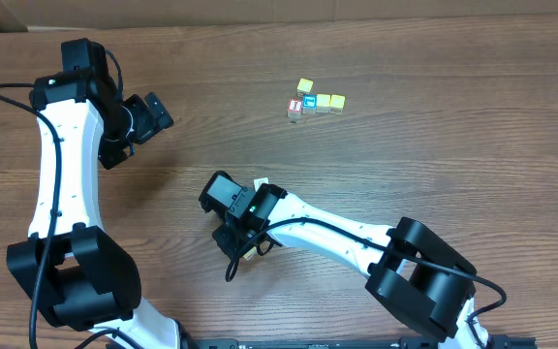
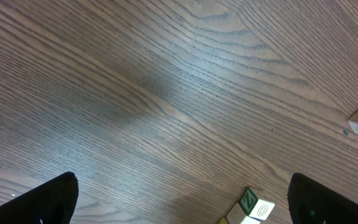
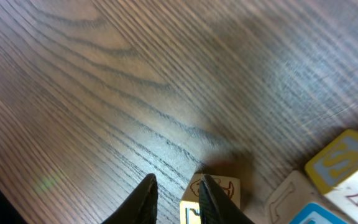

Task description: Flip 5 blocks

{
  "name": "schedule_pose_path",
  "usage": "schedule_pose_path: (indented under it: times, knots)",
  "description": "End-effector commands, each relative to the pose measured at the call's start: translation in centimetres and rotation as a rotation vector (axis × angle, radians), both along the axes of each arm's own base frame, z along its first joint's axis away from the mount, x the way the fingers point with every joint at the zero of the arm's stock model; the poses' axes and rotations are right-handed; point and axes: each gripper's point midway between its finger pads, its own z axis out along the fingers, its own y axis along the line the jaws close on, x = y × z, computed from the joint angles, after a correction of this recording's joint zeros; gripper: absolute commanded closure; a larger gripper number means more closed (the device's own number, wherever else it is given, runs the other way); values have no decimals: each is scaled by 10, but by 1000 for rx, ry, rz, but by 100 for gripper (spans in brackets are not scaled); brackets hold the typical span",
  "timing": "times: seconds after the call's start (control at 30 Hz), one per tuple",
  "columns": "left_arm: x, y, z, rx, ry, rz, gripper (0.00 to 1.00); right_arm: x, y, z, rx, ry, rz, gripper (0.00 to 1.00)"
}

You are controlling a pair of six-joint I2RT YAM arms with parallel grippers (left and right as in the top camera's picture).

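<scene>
In the right wrist view my right gripper (image 3: 178, 199) stands slightly open, close above the table. A whitish block (image 3: 224, 186) with a brown drawing and a yellow side sits just behind its right finger, and bare wood shows between that block and the left finger. More blocks lie to the right: one with a yellow-bordered yellow letter (image 3: 340, 162) and a whitish one (image 3: 289, 198). Overhead, the right gripper (image 1: 238, 237) hides most of these blocks. My left gripper (image 2: 182, 186) is wide open with nothing in it. A green "Z" block (image 2: 248, 200) lies low between its fingers.
A cluster of cubes sits at the back of the table: a red-lettered cube (image 1: 295, 107), a blue-faced cube (image 1: 309, 102) and yellow cubes (image 1: 330, 101). The left arm (image 1: 61, 145) stands at the far left.
</scene>
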Motion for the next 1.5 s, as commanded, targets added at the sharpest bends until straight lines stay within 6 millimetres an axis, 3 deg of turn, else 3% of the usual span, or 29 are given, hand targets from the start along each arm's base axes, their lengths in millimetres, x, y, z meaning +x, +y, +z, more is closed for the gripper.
schedule_pose_path:
  times: [0.0,0.27,0.57,1.0,1.23,1.47]
  knots:
    - [1,-4,-3,-1,8,-18,0,11,11,38,69,-76,-2,74]
    - [1,-4,-3,-1,8,-18,0,10,11,38,62,-89,-1,74]
    - [1,-4,-3,-1,8,-18,0,0,2,14,25,-94,8,74]
    - [1,-4,-3,-1,8,-18,0,-7,-22,-1,-75,-62,0,74]
    - [1,-4,-3,-1,8,-18,0,-2,-10,16,-38,-73,3,73]
    - [1,-4,-3,-1,8,-18,0,-6,7,62,38,-74,97,73]
